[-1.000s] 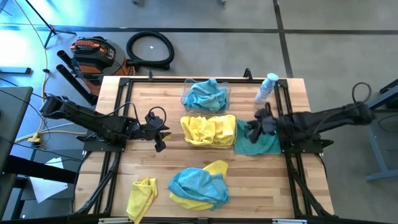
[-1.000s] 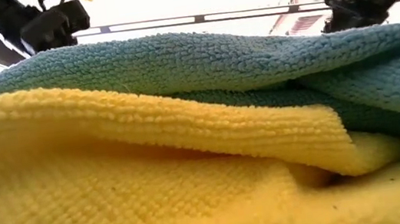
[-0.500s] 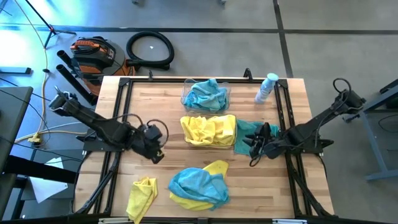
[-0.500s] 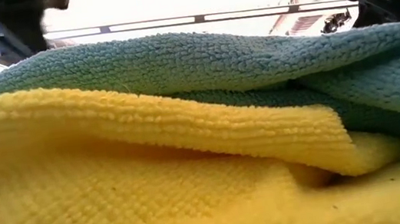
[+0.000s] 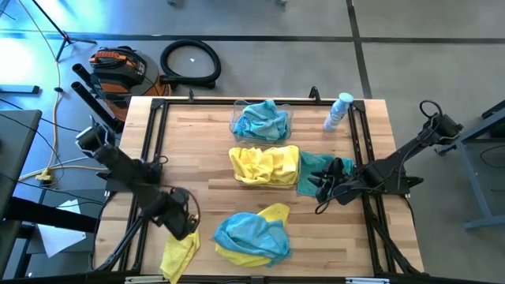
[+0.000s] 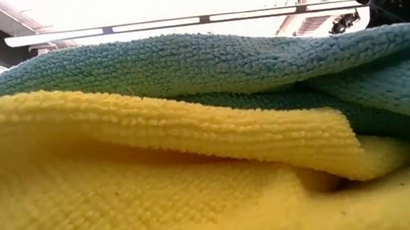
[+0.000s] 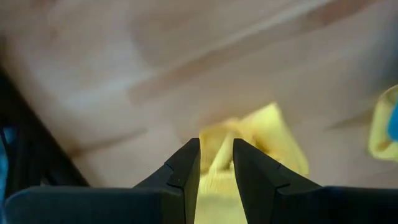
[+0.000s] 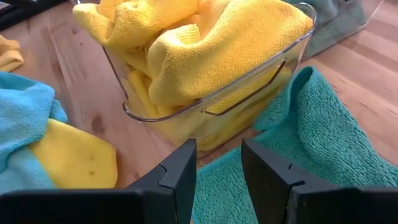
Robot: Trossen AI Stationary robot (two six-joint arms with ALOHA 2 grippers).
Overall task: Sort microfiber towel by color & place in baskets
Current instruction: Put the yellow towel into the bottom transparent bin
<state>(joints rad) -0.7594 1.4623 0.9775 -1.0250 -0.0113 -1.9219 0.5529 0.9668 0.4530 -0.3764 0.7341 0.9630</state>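
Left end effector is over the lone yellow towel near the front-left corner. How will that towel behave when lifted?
Probably floppy: the yellow towel lies crumpled in soft folds, so it should drape from the left end effector. Likely light, being thin cloth. Its nubby weave should grip rather than slip.

Left gripper (image 7: 216,163) has its two dark fingers (image 7: 186,168) a little apart, with a crumpled yellow towel (image 7: 261,140) on the wood table (image 7: 124,56) showing through the gap. Another yellow bit (image 7: 382,124) at 3 o'clock.
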